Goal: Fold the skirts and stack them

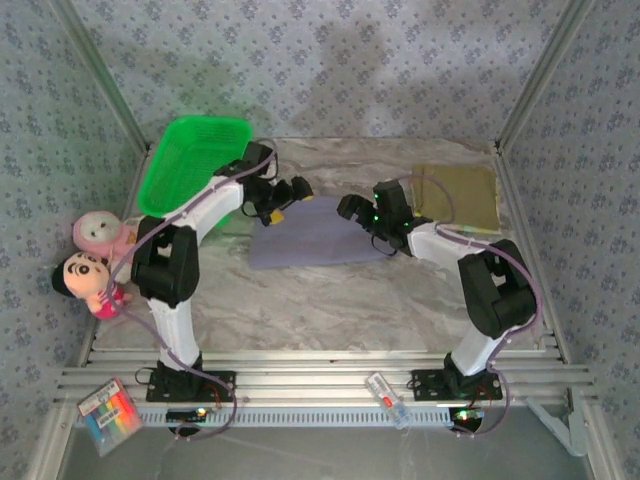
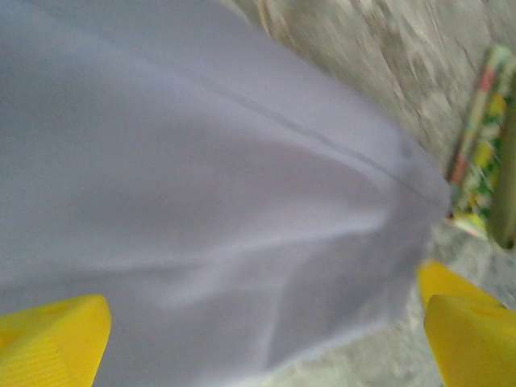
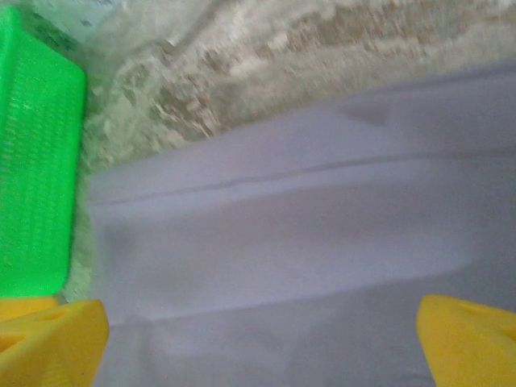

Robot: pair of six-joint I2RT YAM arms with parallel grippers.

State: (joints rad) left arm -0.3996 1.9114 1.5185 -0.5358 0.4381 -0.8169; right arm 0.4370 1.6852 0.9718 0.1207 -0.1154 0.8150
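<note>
While both my arms reach over the marble table [image 1: 300,310], my left gripper [image 1: 288,200] and right gripper [image 1: 350,208] stand wide, nothing between the fingers. The lavender skirt [image 1: 318,238] lies flat at centre beneath them (blurred up close). The olive skirt [image 1: 458,196] rests at two o'clock and the green basket [image 1: 190,160] at ten.

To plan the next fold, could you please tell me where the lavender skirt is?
In the top view, the lavender skirt lies flat mid-table, right of the green basket and left of the olive skirt.
</note>
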